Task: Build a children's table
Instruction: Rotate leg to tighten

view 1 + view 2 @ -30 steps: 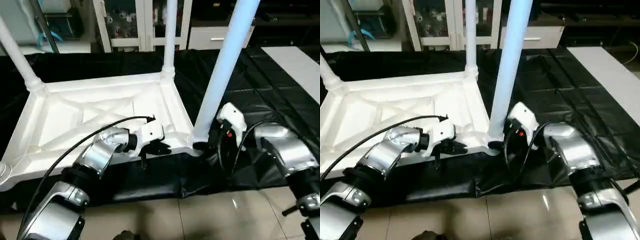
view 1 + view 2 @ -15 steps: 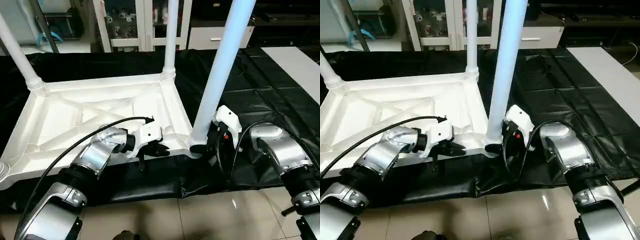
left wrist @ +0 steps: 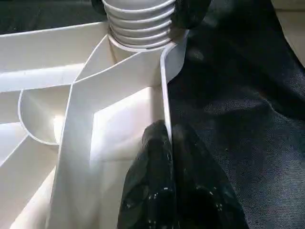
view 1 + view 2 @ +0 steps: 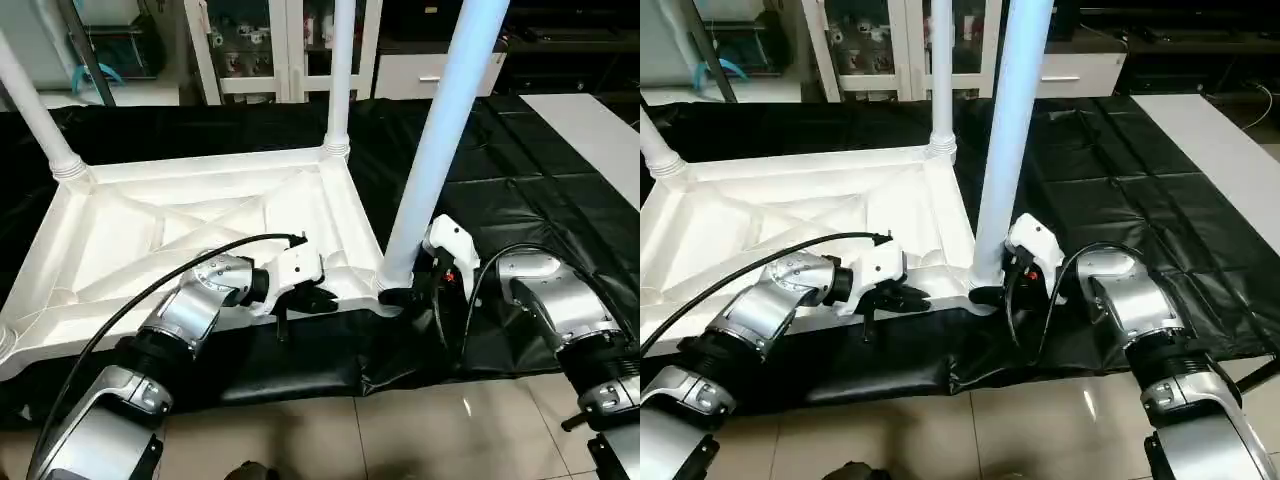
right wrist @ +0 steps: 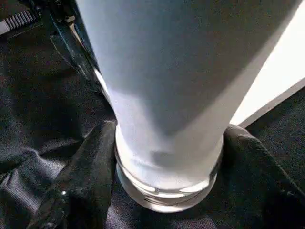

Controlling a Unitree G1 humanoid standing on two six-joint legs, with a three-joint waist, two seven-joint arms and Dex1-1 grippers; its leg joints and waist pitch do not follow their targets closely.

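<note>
- Tabletop [image 4: 200, 235] is lying upside down on the black table [image 4: 520, 180], ribs up, so the corner sockets are facing up for the legs.
- Left gripper [image 4: 318, 298] is pinching the tabletop's near rim, fingers [image 3: 162, 191] closed tight on the thin wall; probably steadying the top while the leg is worked in.
- Right gripper [image 4: 402, 297] is wrapping the base of the near-right leg [image 4: 440, 130], one finger [image 5: 81, 176] on each side right at the socket; jaws about half wide and touching the tube, likely gripping low to seat or twist it.
- That leg is standing in the near-right corner, leaning a bit to the right.
- Two more legs are standing in the far corners: far-left [image 4: 35, 110], far-right [image 4: 340, 70].
- Versus a second ago: right jaws are narrowing onto the leg base from nearly full width; the leg is looking a little more upright; left pinch is staying the same.
</note>
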